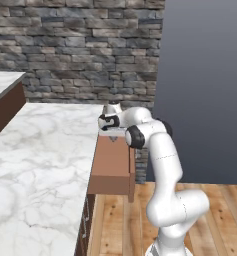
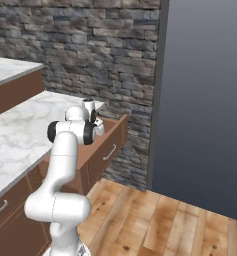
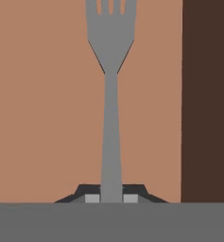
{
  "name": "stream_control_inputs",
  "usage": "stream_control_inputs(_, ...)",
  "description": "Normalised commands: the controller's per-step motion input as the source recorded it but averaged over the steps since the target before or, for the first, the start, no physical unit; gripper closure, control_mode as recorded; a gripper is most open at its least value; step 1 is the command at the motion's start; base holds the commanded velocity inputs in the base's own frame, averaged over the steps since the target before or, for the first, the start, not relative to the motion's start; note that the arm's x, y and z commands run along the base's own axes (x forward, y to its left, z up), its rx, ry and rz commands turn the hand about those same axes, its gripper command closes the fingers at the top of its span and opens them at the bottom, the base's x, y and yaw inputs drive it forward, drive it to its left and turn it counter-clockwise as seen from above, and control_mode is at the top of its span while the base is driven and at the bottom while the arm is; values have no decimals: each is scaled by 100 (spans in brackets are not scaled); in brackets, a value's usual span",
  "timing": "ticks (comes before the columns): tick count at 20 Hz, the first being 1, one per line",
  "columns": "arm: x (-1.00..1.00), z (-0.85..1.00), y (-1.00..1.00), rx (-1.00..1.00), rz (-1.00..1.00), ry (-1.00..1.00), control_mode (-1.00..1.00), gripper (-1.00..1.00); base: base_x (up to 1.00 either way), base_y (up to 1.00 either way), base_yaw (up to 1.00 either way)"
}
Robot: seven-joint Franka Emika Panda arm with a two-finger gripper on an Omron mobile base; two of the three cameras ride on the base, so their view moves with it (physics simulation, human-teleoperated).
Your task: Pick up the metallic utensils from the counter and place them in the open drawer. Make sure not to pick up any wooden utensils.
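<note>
A grey metallic fork stands between my fingertips, tines pointing away, and my gripper is shut on its handle. Behind it in the hand view lies the reddish-brown floor of the open drawer, with a darker drawer wall on the right. From the base cameras the hand hangs over the back end of the open drawer, which juts out of the counter's end; its brown front panel carries a handle. The wooden utensils are out of view.
The white marble counter stretches to the left of the drawer. A stone wall stands behind and a tall dark grey panel to the right. Wooden floor lies below.
</note>
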Motion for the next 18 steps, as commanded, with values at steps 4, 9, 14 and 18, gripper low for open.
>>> stream_control_inputs(4,0,-16,0,0,0,1,-100,100,0,0,0)
stream_control_inputs(9,0,-13,5,0,0,1,-100,-100,0,0,0)
stream_control_inputs(14,0,-7,4,0,0,0,-100,-100,0,0,0)
stream_control_inputs(18,0,0,0,0,0,0,-100,-100,0,0,0)
